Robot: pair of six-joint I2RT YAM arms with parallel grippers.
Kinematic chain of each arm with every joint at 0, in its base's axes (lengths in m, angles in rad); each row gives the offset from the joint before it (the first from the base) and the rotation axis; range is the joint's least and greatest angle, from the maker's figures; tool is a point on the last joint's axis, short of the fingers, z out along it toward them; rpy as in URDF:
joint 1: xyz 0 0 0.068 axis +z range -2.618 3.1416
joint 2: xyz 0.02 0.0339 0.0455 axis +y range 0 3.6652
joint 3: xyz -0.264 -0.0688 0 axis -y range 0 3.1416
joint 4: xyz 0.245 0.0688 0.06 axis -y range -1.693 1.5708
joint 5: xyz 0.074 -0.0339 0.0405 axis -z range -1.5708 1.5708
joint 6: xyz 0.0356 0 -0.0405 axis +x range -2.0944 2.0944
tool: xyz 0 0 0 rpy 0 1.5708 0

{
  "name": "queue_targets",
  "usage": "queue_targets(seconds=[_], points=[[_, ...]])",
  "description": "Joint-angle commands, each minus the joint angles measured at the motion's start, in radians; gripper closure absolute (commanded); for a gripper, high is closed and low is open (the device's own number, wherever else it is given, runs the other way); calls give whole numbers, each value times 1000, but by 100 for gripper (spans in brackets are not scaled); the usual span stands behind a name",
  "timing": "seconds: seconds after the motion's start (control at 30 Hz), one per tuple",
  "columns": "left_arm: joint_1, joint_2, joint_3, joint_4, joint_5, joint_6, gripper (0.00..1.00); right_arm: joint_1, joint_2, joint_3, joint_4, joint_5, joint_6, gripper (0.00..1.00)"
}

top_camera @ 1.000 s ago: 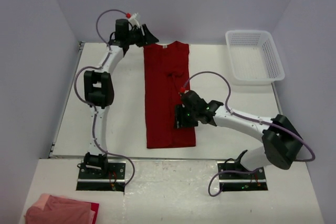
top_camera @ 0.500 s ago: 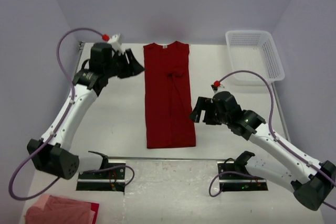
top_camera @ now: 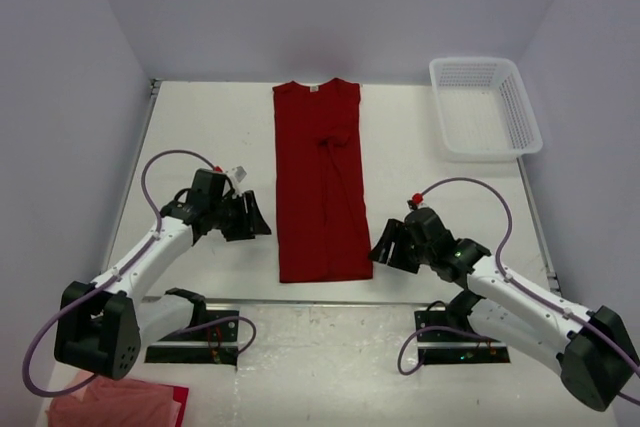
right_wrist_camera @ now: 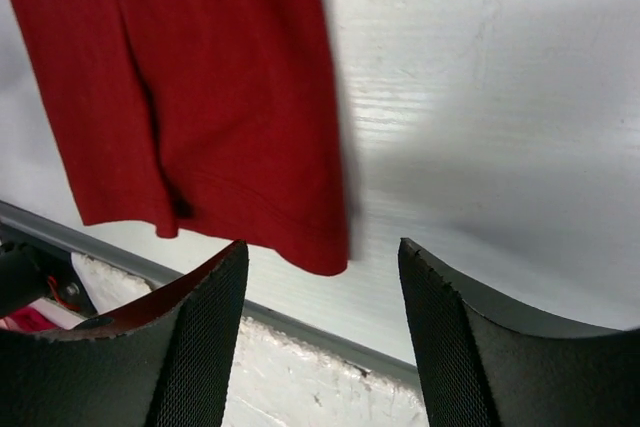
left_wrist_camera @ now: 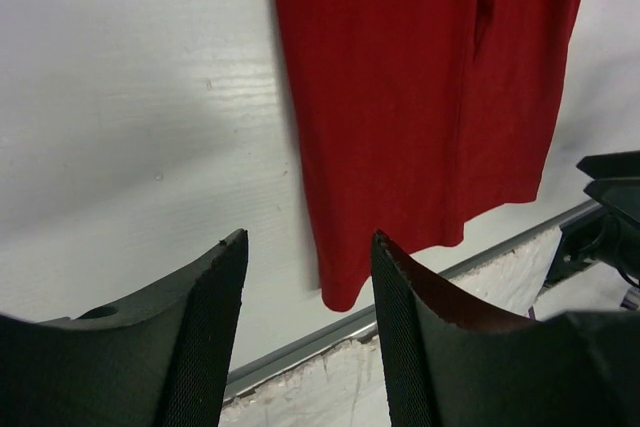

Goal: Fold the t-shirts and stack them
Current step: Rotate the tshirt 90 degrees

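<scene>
item: one garment mid-fold, top view read as a clock, 6 at the arm bases, 12 at the far wall. nearest, off the bench at about 7 o'clock, a heap of pink cloth (top_camera: 110,402), cut by the frame edge; cannot tell whether it is a shirt. next, the left hand (top_camera: 255,219), low over the bench (top_camera: 210,137), fingers parted with nothing between them. the deep red t-shirt (top_camera: 320,182) lies at its 3 o'clock, just beside it and not touching. opposite, the right hand (top_camera: 385,245), fingers likewise apart and empty, has the cloth just beside it at its 9 o'clock. it sits a little nearer the hem (top_camera: 325,275) than the left one does. the t-shirt lies flat mid-bench as a narrow strip whose sides look turned in. its long axis runs 6 to 12, with the hem toward 6 close to the bench's near edge and the collar with its small white neck label (top_camera: 313,88) toward 12. farthest, at about 2 o'clock, a white mesh basket (top_camera: 485,107), well apart from the cloth. judgement: the hands flank the hem end, one per corner, so the likely coming move is a pinch on both near corners and a carry along the long axis toward 12. each hand would first have to reach inward, left toward 3, right toward 9.
</scene>
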Motion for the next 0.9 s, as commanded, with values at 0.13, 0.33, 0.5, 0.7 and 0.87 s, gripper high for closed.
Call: queue_targets(seconds=[0.13, 0.33, 0.5, 0.7, 0.87], points=[[1, 2, -83, 161, 103, -30, 46, -1, 37, -121, 198, -35, 93, 38], [1, 11, -111, 194, 120, -33, 46, -1, 106, -156, 278, -32, 105, 40], [3, 4, -121, 197, 134, -30, 46, -1, 123, -173, 298, -57, 125, 44], [1, 1, -125, 178, 130, -28, 45, 5, 42, -223, 275, -65, 163, 48], [1, 2, -118, 177, 131, -46, 45, 19, 45, -250, 284, -66, 176, 49]])
